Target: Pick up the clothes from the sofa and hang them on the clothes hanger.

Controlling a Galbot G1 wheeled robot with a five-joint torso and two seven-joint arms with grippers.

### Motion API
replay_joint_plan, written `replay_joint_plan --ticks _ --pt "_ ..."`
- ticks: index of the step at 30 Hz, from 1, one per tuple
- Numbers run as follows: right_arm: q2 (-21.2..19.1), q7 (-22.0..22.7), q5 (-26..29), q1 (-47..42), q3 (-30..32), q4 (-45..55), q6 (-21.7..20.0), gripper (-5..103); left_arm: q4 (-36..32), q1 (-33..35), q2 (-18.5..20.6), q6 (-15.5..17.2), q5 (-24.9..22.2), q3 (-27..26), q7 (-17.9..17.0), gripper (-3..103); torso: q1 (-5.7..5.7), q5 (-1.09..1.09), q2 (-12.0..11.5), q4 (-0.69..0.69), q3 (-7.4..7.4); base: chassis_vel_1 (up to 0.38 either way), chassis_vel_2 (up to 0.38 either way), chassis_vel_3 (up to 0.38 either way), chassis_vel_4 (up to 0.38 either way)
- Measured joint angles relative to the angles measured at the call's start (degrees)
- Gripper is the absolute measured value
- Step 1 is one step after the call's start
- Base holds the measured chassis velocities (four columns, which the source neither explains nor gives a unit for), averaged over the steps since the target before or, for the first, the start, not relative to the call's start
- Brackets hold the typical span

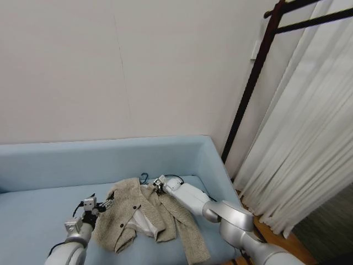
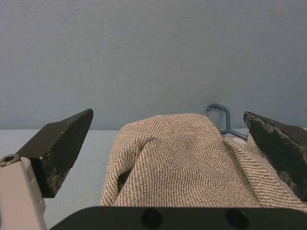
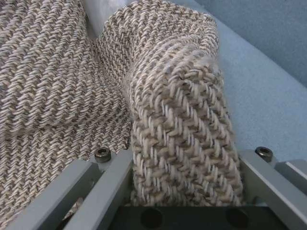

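Note:
A beige knit cardigan lies spread on the seat of the light blue sofa, on a blue hanger whose hook pokes out at the collar. My right gripper is at the collar by the hook, its grey fingers shut on a thick fold of the cardigan. My left gripper is at the cardigan's left shoulder. It is open, black fingertips spread wide on either side of a bunched part of the cardigan. The hanger hook shows just behind.
A dark brown clothes rack stands to the right behind the sofa arm, its bar high at the upper right. White curtains hang at the right. The sofa's backrest rises behind the cardigan, and bare seat lies to the left.

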Motion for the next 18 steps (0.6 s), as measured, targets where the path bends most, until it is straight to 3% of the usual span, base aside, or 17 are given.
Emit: replay_joint_plan --ticks 7,13,18 --pt "-2.41 1.9 -3.95 -0.86 0.65 5.6 2.39 13 0.0 -0.26 0.32 0.0 0.0 0.35 -0.08 100 0.0 0.01 0.0 0.03 0.0 0.0 0.0 0.0 0.0" --pt "-8.15 5.87 -9.19 -2.48 1.36 16.0 5.17 12 0.01 -0.7 0.87 0.01 0.0 0.96 -0.12 100 0.0 0.02 0.0 0.02 0.0 0.0 0.0 0.0 0.0" --pt "-12.96 11.62 -17.82 -6.23 5.66 24.5 8.54 12 -0.37 -0.97 1.77 0.34 -0.13 1.51 -0.33 100 0.0 0.03 0.0 0.01 -0.01 0.0 0.0 0.0 0.0"
